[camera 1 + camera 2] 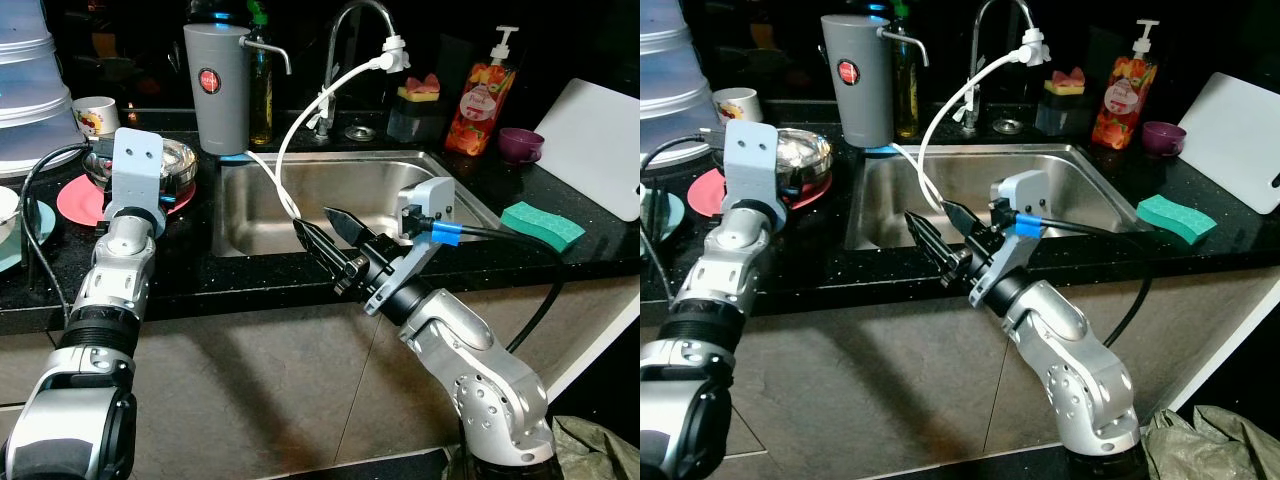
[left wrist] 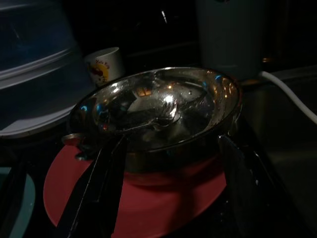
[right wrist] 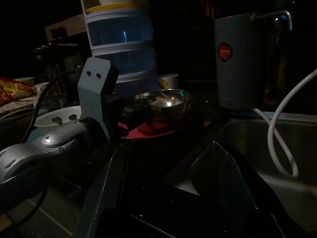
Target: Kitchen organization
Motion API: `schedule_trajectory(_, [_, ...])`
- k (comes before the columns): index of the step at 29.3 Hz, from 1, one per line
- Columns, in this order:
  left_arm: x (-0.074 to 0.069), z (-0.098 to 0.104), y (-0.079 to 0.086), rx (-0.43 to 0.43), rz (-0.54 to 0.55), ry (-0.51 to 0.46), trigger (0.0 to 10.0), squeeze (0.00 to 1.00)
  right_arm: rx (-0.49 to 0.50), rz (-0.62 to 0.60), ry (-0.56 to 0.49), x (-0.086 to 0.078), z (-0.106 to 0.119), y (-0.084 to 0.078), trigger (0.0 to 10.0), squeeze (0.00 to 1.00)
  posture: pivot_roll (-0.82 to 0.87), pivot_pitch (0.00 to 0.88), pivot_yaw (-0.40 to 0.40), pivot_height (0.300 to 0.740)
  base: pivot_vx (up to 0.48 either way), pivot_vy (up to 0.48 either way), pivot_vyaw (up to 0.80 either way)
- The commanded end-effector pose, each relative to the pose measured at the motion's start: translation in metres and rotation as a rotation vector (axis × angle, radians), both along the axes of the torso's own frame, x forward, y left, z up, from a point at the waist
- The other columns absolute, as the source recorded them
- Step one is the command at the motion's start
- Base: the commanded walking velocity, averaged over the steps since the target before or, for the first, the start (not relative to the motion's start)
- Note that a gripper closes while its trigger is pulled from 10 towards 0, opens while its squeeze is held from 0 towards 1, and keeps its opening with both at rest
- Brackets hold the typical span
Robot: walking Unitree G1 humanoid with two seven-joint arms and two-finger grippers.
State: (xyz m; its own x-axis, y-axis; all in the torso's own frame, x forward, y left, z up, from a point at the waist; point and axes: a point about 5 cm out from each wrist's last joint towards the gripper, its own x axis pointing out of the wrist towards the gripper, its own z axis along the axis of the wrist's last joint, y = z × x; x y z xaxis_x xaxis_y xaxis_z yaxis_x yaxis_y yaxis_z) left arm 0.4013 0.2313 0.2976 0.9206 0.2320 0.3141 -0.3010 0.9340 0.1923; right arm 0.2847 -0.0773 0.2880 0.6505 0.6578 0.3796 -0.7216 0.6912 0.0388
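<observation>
A shiny steel bowl (image 1: 176,162) sits on a red plate (image 1: 76,202) on the black counter, left of the sink. A utensil (image 2: 166,112) lies inside the bowl. My left gripper (image 2: 171,145) is open at the bowl's near side, with both black fingers in front of it and low over the plate. In the eye views its wrist mount (image 1: 136,166) hides the fingers. My right gripper (image 1: 318,222) is open and holds nothing. It hovers at the sink's front edge and points left toward the bowl.
The steel sink (image 1: 250,215) is crossed by a white hose (image 1: 290,140) from the tap. A grey jug (image 1: 216,85) stands behind it. Stacked containers (image 1: 30,90) and a white cup (image 1: 96,113) stand at far left. Right: soap bottle (image 1: 482,100), purple cup (image 1: 520,145), green sponge (image 1: 543,224), white board (image 1: 600,145).
</observation>
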Motion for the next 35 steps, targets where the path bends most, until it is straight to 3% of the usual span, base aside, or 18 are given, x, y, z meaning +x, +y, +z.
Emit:
schedule_trajectory(1, [0.0,-0.003,0.004,-0.019,0.019,0.015,10.0,0.0,0.009,0.002,-0.007,-0.002,0.002,-0.002,10.0,0.0,-0.03,0.132,-0.059,0.74,0.0,0.0,0.0])
schedule_trajectory(6, [0.002,-0.01,0.007,-0.096,0.016,0.042,10.0,0.0,0.009,0.003,-0.008,-0.002,0.002,-0.002,10.0,0.0,-0.03,0.132,-0.057,0.74,0.0,0.0,0.0])
schedule_trajectory(12, [0.001,-0.011,0.013,-0.126,0.039,0.047,10.0,0.0,0.012,0.001,-0.007,-0.002,0.002,-0.001,10.0,0.0,-0.02,0.132,-0.053,0.74,0.0,0.0,0.0])
schedule_trajectory(17, [0.0,-0.011,0.014,-0.135,0.046,0.029,10.0,0.0,0.015,0.001,-0.007,-0.002,0.002,-0.001,10.0,0.0,-0.02,0.132,-0.053,0.74,0.0,0.0,0.0])
schedule_trajectory(20, [-0.001,0.002,0.017,-0.099,0.061,-0.021,10.0,0.0,0.014,0.001,-0.008,-0.003,0.002,-0.001,10.0,0.0,-0.02,0.132,-0.053,0.74,0.0,0.0,0.0])
schedule_trajectory(35, [-0.006,0.006,0.038,-0.137,0.166,-0.039,10.0,0.0,0.015,0.001,-0.009,-0.003,0.002,-0.002,10.0,0.0,-0.02,0.132,-0.053,0.74,0.0,0.0,0.0])
